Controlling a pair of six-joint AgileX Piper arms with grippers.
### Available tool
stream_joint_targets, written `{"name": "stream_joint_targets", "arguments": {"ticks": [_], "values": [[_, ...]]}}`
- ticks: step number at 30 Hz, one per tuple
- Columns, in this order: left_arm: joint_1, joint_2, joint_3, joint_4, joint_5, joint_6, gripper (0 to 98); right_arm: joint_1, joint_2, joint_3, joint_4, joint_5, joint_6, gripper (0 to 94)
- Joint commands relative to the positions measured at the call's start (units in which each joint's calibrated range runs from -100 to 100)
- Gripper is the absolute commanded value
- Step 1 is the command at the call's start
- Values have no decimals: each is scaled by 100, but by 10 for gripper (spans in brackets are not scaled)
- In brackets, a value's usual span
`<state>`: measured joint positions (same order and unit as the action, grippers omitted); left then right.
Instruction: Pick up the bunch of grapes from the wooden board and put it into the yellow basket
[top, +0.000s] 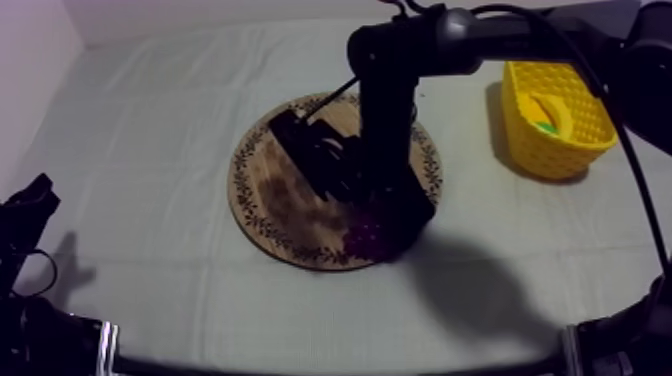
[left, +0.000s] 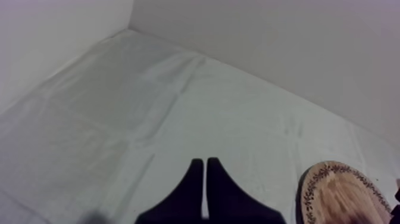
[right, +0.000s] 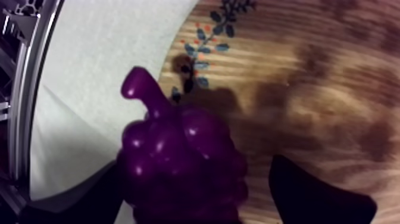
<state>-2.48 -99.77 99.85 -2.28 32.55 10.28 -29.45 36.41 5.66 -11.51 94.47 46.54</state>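
the purple plastic bunch of grapes (right: 178, 161) lay on the round wooden board with a patterned rim (right: 309, 89), at the edge nearest the front of the table, over the ring of painted leaves. its stubby stem pointed out over that rim toward the grey-white cloth (top: 150, 150). the long axis ran from the stem back through the body, and so along the gap of the hand above it rather than across.

my right gripper (right: 196, 173) stood low over the bunch with its black fingers (right: 315, 199) wide apart, one on either flank. the finger on the cloth side sat hard against the fruit and seemed to touch it, though the shadow there made that hard to settle. the finger on the side of the board's middle stood clear, with a strip of bare wood between it and the grapes. i judged that the hold had not yet been taken, and that a plain closing across the short width would take it.

the yellow woven-look plastic basket (top: 520, 135) stood off the board, well apart from it, at my right and farther back. the right arm was far the nearer to both.

my left gripper (left: 205, 190) hung over bare cloth beside the board, its fingers together in a narrow wedge, holding nothing.
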Motion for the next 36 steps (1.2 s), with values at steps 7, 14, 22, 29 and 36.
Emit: {"name": "stream_joint_targets", "arguments": {"ticks": [7,14,22,29,36], "values": [[-1,3,4,1,3,0,0,145,141,105,-146,-62,173,587],[-1,3,4,1,3,0,0,354,42,223,-205,67,300,194],[-1,3,4,1,3,0,0,687,-941,373,-151,231,128,111],[-1,3,4,1,3,0,0,1239,-1840,-178,-144,281,-491,66],[-1,3,4,1,3,0,0,1978,-1981,-1544,-144,286,-1167,62]]}}
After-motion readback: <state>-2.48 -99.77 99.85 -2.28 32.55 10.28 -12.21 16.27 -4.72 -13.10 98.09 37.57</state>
